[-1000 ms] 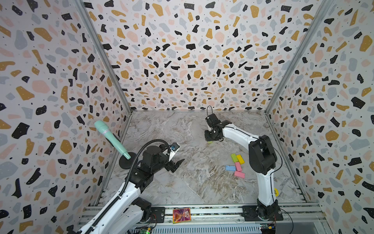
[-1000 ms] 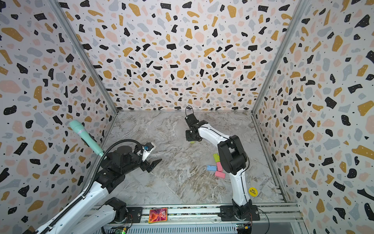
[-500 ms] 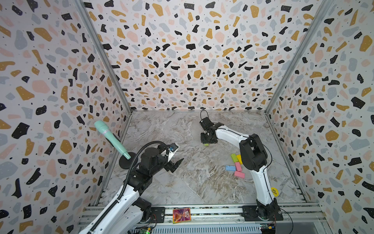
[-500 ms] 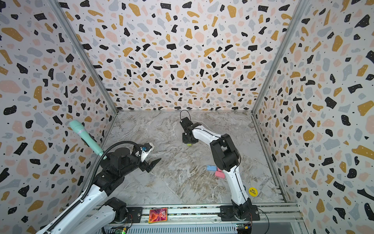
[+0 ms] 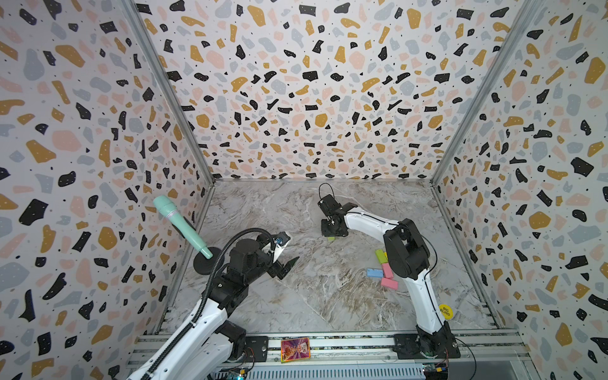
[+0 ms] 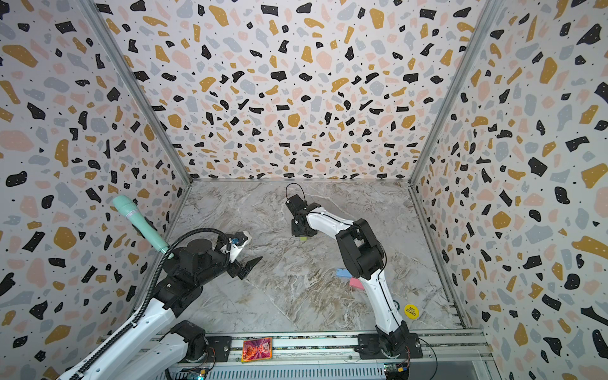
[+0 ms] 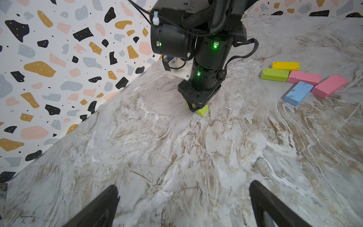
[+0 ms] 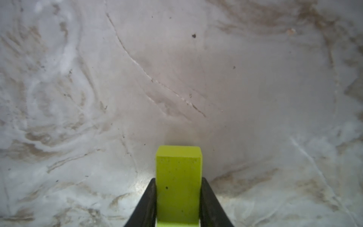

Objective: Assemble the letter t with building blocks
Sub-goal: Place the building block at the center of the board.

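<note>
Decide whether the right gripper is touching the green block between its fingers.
Touching. The right wrist view shows the right gripper shut on the green block: both black fingers lie flush against its sides, with no gap.

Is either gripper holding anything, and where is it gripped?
The right gripper pinches a lime green brick by its long sides; the left gripper holds nothing.

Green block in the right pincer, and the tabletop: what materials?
The lime green block in the right pincer: matte, sharp-edged, tiny pits and specks; likely painted wood or dense foam. The tabletop: marble-pattern sheet, grey-brown veins, faint sheen; possibly printed vinyl or laminate.
</note>
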You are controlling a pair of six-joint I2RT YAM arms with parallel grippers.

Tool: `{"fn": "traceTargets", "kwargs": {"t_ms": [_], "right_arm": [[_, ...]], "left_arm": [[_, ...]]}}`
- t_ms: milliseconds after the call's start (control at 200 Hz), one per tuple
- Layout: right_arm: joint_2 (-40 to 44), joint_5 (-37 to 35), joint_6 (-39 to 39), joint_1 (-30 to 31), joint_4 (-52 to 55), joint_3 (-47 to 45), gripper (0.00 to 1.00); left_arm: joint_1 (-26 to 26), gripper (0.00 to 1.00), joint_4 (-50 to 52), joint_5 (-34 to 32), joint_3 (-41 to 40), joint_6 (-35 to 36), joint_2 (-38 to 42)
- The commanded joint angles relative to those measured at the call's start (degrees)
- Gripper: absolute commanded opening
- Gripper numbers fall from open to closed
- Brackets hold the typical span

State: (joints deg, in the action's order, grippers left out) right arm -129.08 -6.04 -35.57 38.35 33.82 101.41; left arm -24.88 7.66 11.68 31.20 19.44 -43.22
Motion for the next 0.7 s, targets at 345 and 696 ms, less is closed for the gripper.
{"fn": "traceTargets", "kwargs": {"t_ms": [345,696], "right_arm": [[1.11,-0.42,-4.15,0.32,-0.69,-2.89,0.32],[1.90,1.74,-5.38,0.33,-2.27,-3.56,0.47]], "left_arm": [[-0.27,1.00,-1.14,1.76,-1.19,0.25,2.53],[-0.25,0.99,-0.96,1.85,-1.14,0.64,1.90]]}}
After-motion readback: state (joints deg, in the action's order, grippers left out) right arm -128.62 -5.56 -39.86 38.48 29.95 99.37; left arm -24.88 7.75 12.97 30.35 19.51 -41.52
